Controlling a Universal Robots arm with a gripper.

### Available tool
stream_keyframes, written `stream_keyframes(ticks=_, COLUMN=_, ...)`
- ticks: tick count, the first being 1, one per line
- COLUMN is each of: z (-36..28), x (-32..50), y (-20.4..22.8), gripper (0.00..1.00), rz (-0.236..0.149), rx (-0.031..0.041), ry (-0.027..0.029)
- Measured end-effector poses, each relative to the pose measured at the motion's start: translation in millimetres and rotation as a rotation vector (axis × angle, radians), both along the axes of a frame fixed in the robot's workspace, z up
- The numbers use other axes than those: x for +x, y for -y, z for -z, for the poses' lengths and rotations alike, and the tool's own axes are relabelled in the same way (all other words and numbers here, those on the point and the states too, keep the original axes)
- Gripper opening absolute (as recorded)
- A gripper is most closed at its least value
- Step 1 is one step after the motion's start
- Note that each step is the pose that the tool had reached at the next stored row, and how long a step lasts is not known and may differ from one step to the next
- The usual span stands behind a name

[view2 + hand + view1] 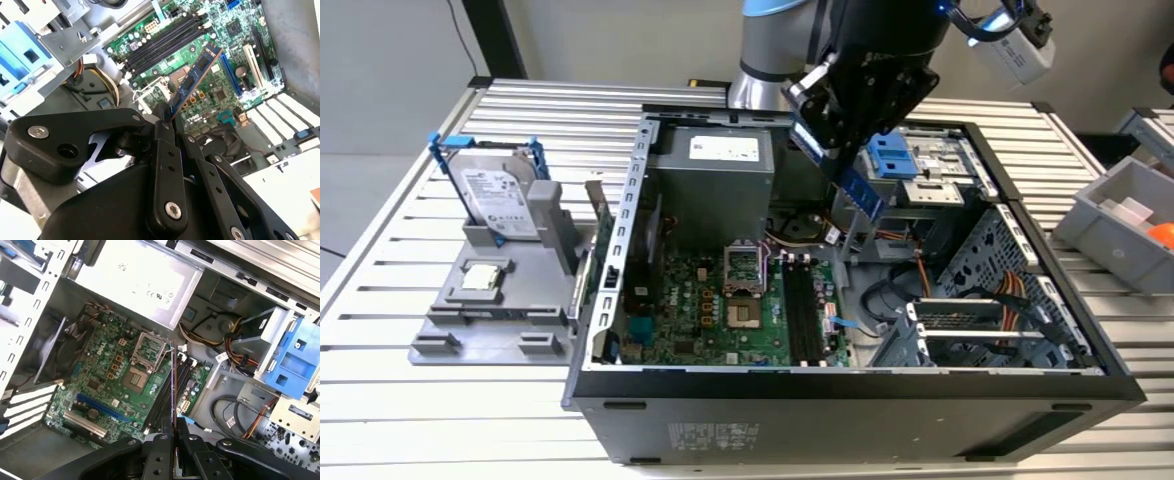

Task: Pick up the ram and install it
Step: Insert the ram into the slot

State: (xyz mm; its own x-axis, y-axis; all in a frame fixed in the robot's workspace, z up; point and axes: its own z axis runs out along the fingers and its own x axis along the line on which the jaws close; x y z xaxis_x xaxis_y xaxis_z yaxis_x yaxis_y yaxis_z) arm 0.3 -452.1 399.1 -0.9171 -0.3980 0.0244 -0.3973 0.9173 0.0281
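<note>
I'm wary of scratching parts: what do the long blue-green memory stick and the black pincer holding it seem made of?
The long blue-green ram stick looks like rigid glossy circuit board carrying matte black chips. The black pincer looks like matte painted metal or hard plastic: flat links joined by bright screws.

Everything was parked on a table made of pale ribbed aluminium slats. A plain grey wall could be seen behind it, crossed by a dark upright post. A grey plastic bin was set at the exterior view's right. The scene was lit pretty evenly.
</note>
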Motion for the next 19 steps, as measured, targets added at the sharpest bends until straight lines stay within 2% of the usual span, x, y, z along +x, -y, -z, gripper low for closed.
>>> stream_keyframes(ticks=19, z=0.5, x=0.0, y=0.0, gripper=0.0, rz=0.252, rx=0.0, ry=0.0)
